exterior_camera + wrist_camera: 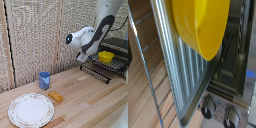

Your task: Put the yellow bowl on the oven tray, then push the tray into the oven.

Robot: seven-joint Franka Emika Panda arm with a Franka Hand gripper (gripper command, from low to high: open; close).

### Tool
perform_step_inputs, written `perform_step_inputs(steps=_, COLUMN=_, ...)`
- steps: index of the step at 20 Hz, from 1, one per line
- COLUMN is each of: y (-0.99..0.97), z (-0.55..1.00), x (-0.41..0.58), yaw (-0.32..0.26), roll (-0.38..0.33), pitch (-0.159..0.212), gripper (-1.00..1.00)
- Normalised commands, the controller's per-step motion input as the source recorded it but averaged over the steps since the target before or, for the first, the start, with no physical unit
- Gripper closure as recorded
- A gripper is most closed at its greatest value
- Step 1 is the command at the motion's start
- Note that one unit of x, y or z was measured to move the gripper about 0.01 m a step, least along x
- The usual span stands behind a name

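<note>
Filling the wrist view, the yellow dish (200,25) sits on the baking sheet (185,75), which juts from the oven (230,65); in the exterior view this group lies at the far right. Oven: boxy dark and silvery metal, two round knobs (208,106), rigid. Baking sheet: flat ribbed grey metal with a thin raised rim, stiff, probably slick; judged best taken at its free near edge. Dish: small, round, smooth, glossy, likely light and prone to sliding if jolted. Grabber (83,56) hangs just beside the sheet's edge; its fingers are hidden, so grip state cannot be told.
</note>
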Motion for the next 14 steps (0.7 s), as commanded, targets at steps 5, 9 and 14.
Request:
perform_step_inputs(steps=5, y=-0.15, z=-0.31, x=0.000, yaw=0.261, roll=-0.201, pitch=0.155, gripper=-1.00)
perform_step_inputs(steps=9, y=-0.25, z=-0.22, x=-0.004, yaw=0.244, roll=-0.184, pitch=0.118, gripper=-1.00)
perform_step_inputs(steps=14, y=-0.27, z=-0.01, x=-0.161, yaw=0.219, roll=-0.117, pitch=0.054, gripper=-1.00)
